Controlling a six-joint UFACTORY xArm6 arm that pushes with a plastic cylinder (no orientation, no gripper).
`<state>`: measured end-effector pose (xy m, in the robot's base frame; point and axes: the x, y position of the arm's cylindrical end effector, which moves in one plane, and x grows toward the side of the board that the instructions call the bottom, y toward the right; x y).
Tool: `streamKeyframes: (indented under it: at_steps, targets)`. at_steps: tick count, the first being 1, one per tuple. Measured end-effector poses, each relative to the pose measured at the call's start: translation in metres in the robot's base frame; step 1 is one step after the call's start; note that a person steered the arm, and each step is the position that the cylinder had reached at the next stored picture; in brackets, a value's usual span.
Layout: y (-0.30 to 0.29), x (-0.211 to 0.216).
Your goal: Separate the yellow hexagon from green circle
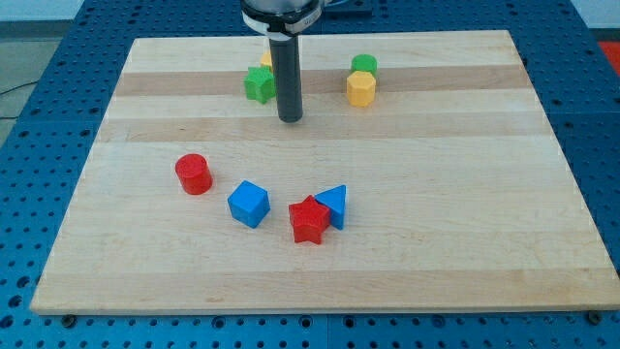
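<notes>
Rod (289, 78) cut off by view's top; arm above out of frame. Rod hides right edge of green star (259, 84). 1 yellow block (265, 61) behind star mostly hidden, shape unreadable. Green circle (364, 66) lower part covered by yellow hexagon (360, 89). Blue triangle (333, 204) partly behind red star (309, 220), possibly touching.

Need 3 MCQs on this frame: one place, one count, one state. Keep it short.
1. My tip is:
A. at the view's left of the yellow hexagon
B. beside the red cylinder
C. off the board

2. Red blocks in view:
A. one
B. two
C. three

3. Yellow hexagon and green circle:
A. far apart
B. touching or nearly so
C. stacked

Answers: 1 A, the rod stands between the green star and the hexagon. 2 B, the cylinder and the red star. 3 B, the circle sits right behind the hexagon.
</notes>
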<state>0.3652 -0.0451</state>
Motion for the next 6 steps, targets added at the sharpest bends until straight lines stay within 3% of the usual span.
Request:
streamKeyframes:
  at_steps: [2, 4, 5, 6]
  targets:
    - [-0.029, -0.027]
    - [0.088, -0.058]
    - [0.168, -0.039]
    - [0.182, -0.03]
